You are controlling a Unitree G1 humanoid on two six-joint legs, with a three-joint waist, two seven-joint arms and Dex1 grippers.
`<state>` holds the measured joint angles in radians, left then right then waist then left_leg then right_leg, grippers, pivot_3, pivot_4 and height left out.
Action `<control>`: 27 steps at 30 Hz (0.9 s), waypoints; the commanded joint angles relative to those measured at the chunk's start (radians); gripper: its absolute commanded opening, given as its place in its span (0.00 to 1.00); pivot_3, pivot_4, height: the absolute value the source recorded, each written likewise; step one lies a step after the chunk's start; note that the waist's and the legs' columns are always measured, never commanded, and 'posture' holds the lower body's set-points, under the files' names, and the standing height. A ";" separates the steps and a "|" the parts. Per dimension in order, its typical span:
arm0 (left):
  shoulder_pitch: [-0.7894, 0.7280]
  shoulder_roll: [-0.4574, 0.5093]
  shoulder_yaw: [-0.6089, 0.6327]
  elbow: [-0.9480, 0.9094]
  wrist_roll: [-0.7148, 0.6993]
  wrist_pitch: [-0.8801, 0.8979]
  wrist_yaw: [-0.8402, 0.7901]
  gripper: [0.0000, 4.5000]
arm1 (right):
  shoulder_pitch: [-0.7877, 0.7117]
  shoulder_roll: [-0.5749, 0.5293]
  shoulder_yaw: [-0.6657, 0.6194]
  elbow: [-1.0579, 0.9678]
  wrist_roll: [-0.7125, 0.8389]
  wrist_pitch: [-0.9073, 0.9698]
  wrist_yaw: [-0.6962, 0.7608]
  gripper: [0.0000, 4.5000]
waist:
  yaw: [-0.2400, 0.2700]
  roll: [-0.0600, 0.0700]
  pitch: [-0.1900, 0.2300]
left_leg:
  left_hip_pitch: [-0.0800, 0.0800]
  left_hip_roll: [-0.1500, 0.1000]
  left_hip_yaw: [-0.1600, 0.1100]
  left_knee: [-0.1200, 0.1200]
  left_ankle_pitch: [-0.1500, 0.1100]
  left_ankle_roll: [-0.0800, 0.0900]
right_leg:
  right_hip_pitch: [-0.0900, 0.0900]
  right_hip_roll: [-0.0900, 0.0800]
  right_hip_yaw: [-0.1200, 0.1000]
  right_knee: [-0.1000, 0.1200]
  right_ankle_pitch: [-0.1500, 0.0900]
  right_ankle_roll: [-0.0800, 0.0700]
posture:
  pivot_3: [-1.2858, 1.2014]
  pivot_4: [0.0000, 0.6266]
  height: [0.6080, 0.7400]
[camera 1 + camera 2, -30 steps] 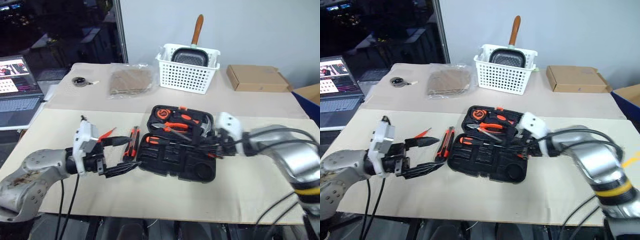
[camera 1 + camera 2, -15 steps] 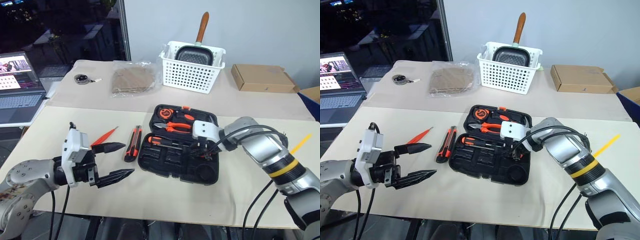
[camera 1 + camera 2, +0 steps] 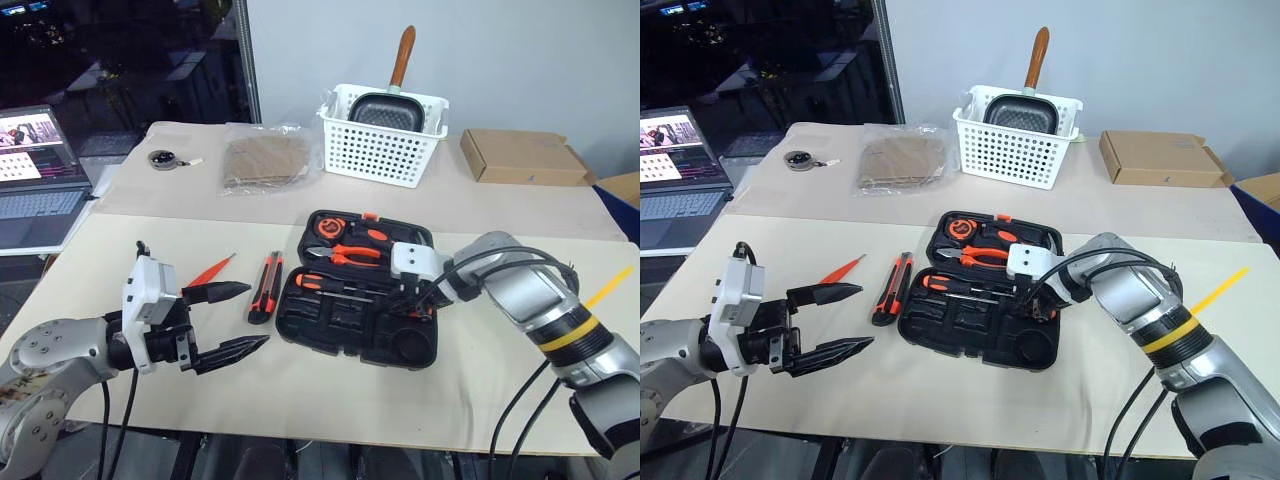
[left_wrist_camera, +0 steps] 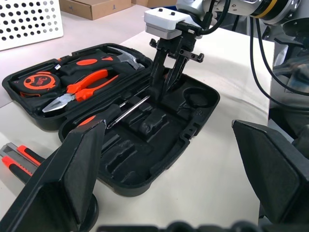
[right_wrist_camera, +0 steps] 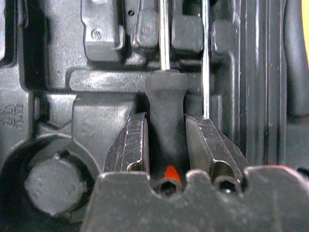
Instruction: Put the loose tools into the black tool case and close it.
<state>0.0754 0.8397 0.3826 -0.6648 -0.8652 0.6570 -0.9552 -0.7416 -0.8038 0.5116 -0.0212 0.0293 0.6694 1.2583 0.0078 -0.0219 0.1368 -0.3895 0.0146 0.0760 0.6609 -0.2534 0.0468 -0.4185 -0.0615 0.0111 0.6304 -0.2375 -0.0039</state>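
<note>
My right tool is down in the front half of the black tool case, and from my head its fingertips are lost against the black plastic. The wrist view settles it: the two fingers are clamped on the black handle of a screwdriver, whose steel shaft runs on into a recess; a spot of orange shows at the handle's near end, the rest being cut off by the tool itself. A second thin shaft lies just beside it, its handle out of sight.

The case lies open on the desk, with a hammer, pliers and tape measure in its far half.

My left tool hovers over the desk left of the case, fingers wide apart and holding nothing. The utility knife lies between it and the case, and the thin red screwdriver lies beside that tool's upper finger; whether they touch I cannot tell.
</note>
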 commanded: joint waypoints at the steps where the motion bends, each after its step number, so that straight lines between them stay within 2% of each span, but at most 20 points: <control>1: -0.019 0.014 -0.007 -0.012 0.004 -0.026 -0.002 1.00 | 0.010 0.046 0.014 -0.037 0.015 0.056 0.009 0.18 | -0.001 0.000 0.000 | 0.000 0.000 0.000 0.000 0.000 0.000 | 0.000 0.000 0.000 0.000 0.000 0.000 | 0.52 0.24 1.00; 6: -0.017 0.013 -0.014 -0.013 0.009 -0.032 -0.004 1.00 | 0.003 0.095 0.018 -0.043 0.007 0.111 0.005 0.18 | -0.021 -0.001 -0.001 | 0.001 0.001 0.000 0.000 0.000 0.000 | 0.000 0.001 0.000 0.001 0.000 -0.001 | 0.52 0.24 1.00; 14: -0.019 0.012 -0.022 -0.011 0.018 -0.039 -0.002 1.00 | 0.000 0.104 0.046 -0.020 -0.025 0.058 0.029 0.18 | -0.026 -0.001 -0.001 | 0.002 0.001 0.001 0.000 0.000 -0.001 | 0.000 0.002 0.000 0.003 0.000 -0.002 | 0.52 0.24 1.00; 16: -0.017 0.010 -0.024 -0.011 0.020 -0.040 -0.001 1.00 | 0.000 0.104 0.052 -0.020 -0.030 0.034 0.037 0.40 | -0.026 -0.001 -0.001 | 0.002 0.001 0.002 0.000 0.000 -0.001 | 0.000 0.002 0.000 0.003 0.000 -0.002 | 0.52 0.24 1.00; 17: -0.017 0.009 -0.026 -0.011 0.021 -0.040 0.001 1.00 | 0.001 0.103 0.052 -0.022 -0.029 0.024 0.043 0.43 | -0.025 -0.001 -0.001 | 0.003 0.001 0.002 0.000 0.000 -0.001 | 0.000 0.002 0.000 0.003 0.000 -0.002 | 0.52 0.24 1.00; 20: -0.017 0.004 -0.033 -0.010 0.025 -0.044 0.005 1.00 | 0.003 0.118 0.010 -0.027 -0.005 0.029 0.028 0.64 | -0.027 -0.002 -0.002 | 0.002 0.001 0.002 0.000 0.000 -0.001 | -0.001 0.003 0.000 0.003 0.000 -0.002 | 0.52 0.24 1.00; 27: -0.022 -0.001 -0.048 0.001 0.033 -0.058 0.005 1.00 | 0.024 0.142 -0.203 -0.094 0.196 0.083 0.055 0.64 | -0.023 -0.002 -0.001 | 0.001 0.002 0.004 -0.001 0.000 -0.001 | -0.003 0.002 0.001 0.004 0.000 -0.002 | 0.52 0.24 1.00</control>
<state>0.0636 0.8386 0.3292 -0.6578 -0.8300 0.6277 -0.9510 -0.7212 -0.6565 0.3907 -0.0613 0.1578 0.7430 1.3009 -0.0151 -0.0239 0.1358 -0.3886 0.0162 0.0798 0.6603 -0.2530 0.0460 -0.4216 -0.0595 0.0115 0.6343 -0.2370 -0.0060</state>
